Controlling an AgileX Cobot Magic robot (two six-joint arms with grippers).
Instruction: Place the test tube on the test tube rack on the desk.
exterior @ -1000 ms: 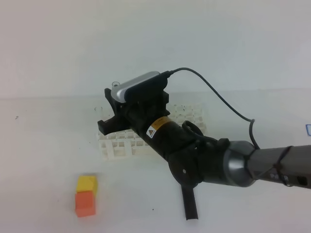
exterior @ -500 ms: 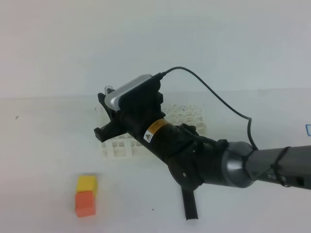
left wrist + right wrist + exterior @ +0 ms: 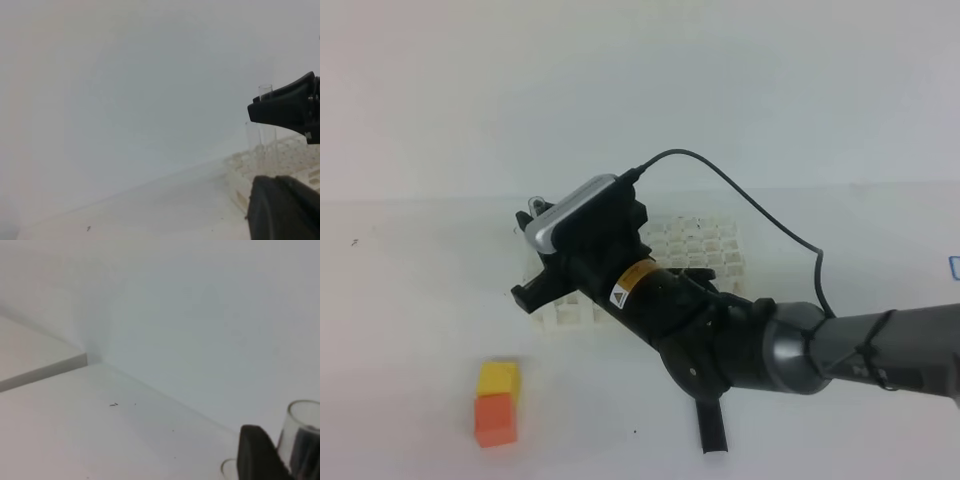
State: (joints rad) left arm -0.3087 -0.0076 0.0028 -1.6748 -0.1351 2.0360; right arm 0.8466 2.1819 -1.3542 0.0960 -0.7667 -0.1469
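The test tube [image 3: 533, 206] is a thin clear tube; only its round rim shows above my right gripper [image 3: 538, 262]. That gripper reaches across from the right, over the left end of the white test tube rack [image 3: 705, 247] on the desk [image 3: 410, 300], and is shut on the tube. In the right wrist view the test tube [image 3: 304, 436] stands upright right beside a black finger [image 3: 257, 456]. The left wrist view shows two clear tubes [image 3: 265, 112] upright at the test tube rack [image 3: 280, 160]. A dark part of my left gripper [image 3: 282, 210] fills that view's lower right corner.
A yellow block [image 3: 499, 379] and an orange block [image 3: 495, 419] sit together at the front left. A black stick [image 3: 709, 425] lies on the desk under the right arm. A cable [image 3: 750, 205] loops above the rack.
My right gripper has moved left and down over the rack's left end, and the tube's rim has gone down with it.
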